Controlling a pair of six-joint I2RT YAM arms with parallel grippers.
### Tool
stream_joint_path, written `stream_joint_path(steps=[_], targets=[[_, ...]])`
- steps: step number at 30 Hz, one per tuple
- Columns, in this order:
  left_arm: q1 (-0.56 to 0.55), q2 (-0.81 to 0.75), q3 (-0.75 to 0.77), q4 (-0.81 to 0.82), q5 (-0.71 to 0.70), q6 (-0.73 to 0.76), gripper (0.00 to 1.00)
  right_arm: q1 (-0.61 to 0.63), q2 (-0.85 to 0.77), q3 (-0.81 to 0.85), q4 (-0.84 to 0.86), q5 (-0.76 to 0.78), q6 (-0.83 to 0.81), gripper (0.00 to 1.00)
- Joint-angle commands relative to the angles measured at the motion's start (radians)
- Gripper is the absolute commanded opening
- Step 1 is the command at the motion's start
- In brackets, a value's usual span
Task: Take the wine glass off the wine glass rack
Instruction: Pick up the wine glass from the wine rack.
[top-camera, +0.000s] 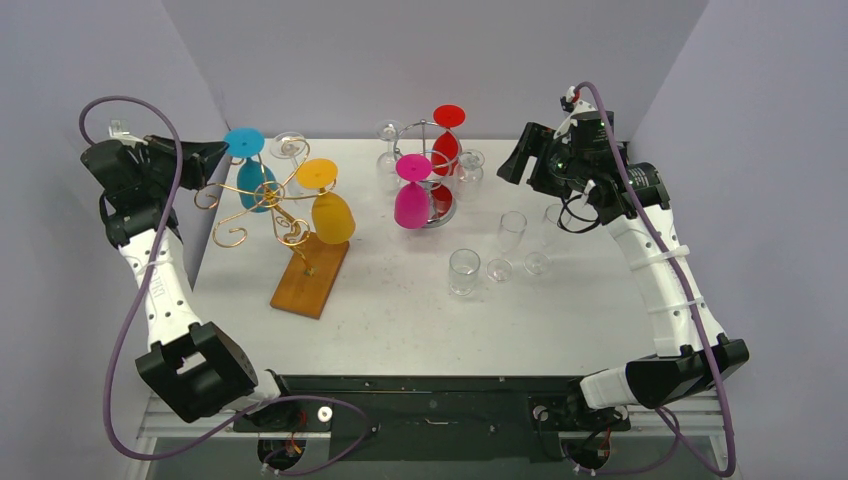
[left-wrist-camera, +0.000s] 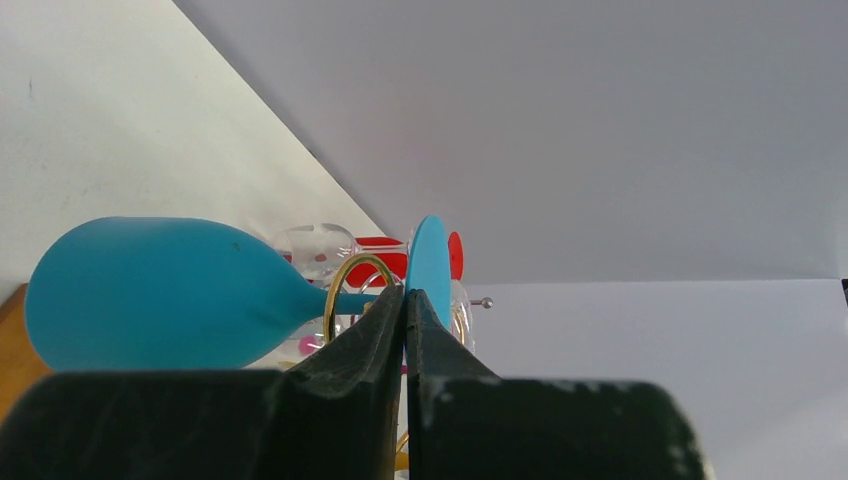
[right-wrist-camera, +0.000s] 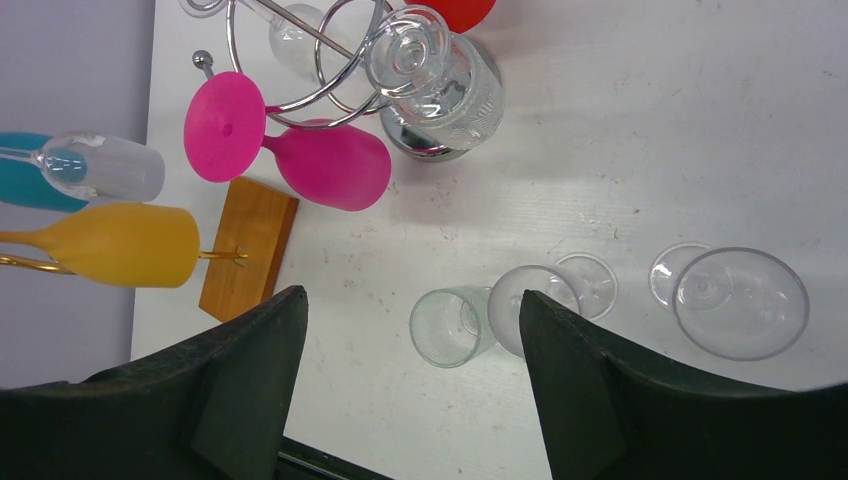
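— Where is the teal wine glass (top-camera: 258, 188)?
— It hangs upside down on the gold wire rack (top-camera: 283, 212), foot up and bowl down. It is close to the left edge of the table (top-camera: 400, 320), toward the far-left corner. A yellow wine glass (top-camera: 332, 216) hangs on the same rack, on the side nearer to the middle. The rack stands on a wooden base (top-camera: 310, 282).
— And the left gripper (top-camera: 225, 152)?
— Its jaws are pressed together; I see no gap between them. In the left wrist view the tips are right at the edge of the teal foot. Whether they touch it, I cannot tell.
— What about the right gripper (top-camera: 508, 168)?
— It hangs above the right part of the table, with its jaws wide apart and nothing in them. Below it stand a clear tumbler (right-wrist-camera: 445, 325) and two clear wine glasses (right-wrist-camera: 740, 300). Toward the far edge, a silver rack (top-camera: 430, 165) carries a pink wine glass (top-camera: 411, 203) and a red wine glass (top-camera: 446, 148).
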Motion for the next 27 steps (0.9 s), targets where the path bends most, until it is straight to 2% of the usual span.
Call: stream_joint_path(steps=[1,27], targets=[[0.007,-0.039,-0.017,0.053,0.043,-0.004,0.00,0.006,-0.008,-0.003,0.034,0.018,-0.006,0.73],[0.075,-0.202,-0.124,-0.018,0.040,0.011,0.00,0.044,0.002,-0.011,0.028,0.040,-0.012,0.73]])
